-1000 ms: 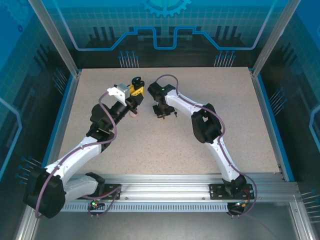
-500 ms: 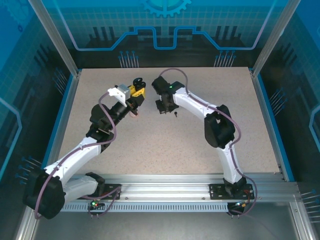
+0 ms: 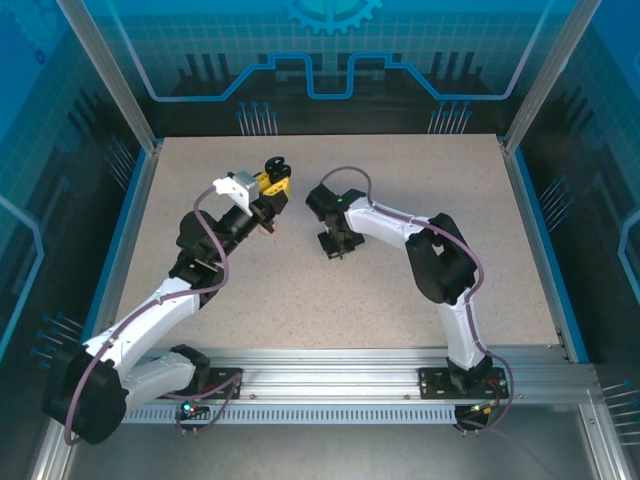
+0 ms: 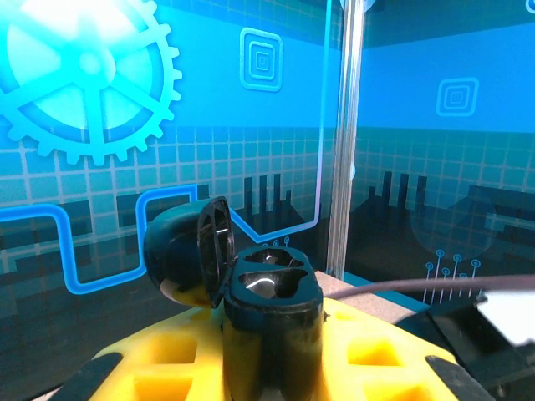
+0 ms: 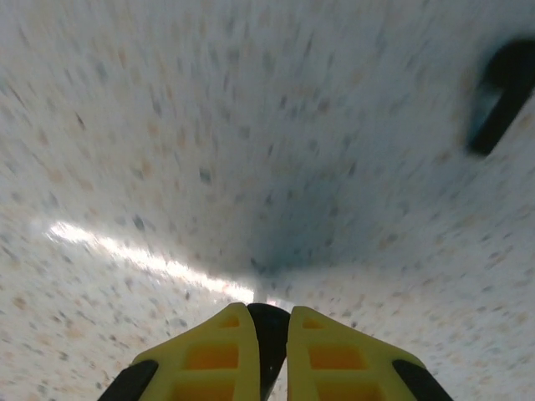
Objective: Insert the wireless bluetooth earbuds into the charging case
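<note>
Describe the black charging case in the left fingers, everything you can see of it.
The charging case is glossy black plastic, rounded, clamped at its lower body between the yellow left fingers. Its hinged lid stands swung open to the left in the wrist view. The two moulded wells on top look empty.

Open tabletop [image 3: 300, 290] nearside; loose black earbud [image 5: 501, 96] by right tool [image 5: 269, 311].
</note>
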`<state>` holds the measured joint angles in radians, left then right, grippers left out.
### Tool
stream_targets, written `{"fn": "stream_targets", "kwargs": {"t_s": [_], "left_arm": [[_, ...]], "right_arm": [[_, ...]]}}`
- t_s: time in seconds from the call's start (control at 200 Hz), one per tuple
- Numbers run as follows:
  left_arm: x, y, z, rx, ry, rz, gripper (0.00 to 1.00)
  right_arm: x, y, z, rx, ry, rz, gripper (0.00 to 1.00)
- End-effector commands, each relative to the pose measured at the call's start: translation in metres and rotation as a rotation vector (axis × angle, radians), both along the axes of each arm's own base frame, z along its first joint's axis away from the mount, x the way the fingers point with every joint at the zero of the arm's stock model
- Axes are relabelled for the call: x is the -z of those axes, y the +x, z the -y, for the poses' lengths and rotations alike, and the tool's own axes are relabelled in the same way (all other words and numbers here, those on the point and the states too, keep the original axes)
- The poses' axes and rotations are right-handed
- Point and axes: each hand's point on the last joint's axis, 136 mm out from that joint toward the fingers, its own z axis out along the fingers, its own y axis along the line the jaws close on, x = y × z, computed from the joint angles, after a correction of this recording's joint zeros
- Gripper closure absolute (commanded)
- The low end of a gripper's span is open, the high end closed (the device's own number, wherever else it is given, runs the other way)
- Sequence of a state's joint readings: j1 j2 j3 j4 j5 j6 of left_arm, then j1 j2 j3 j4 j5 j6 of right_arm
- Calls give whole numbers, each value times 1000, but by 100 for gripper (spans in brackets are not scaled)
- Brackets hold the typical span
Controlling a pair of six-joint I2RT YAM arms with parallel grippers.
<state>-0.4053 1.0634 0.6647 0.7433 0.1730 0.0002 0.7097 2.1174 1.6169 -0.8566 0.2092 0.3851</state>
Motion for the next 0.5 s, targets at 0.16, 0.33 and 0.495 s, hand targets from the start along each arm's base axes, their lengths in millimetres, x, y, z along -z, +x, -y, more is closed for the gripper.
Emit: {"fn": "stream_targets", "kwargs": {"t_s": [0.16,0.33,0.495], "left_arm": [[-6,-5,0,6,-1,28,100],[-4,-3,2,9,-1,22,100],[-4,-3,2,8,-1,24,100]], "right_arm": [[11,-24,-2,-24,-10,-32,89],[15,-25,-3,-14,-11,-53,81],[15,-23,-5,1,-14,-58,75]]}}
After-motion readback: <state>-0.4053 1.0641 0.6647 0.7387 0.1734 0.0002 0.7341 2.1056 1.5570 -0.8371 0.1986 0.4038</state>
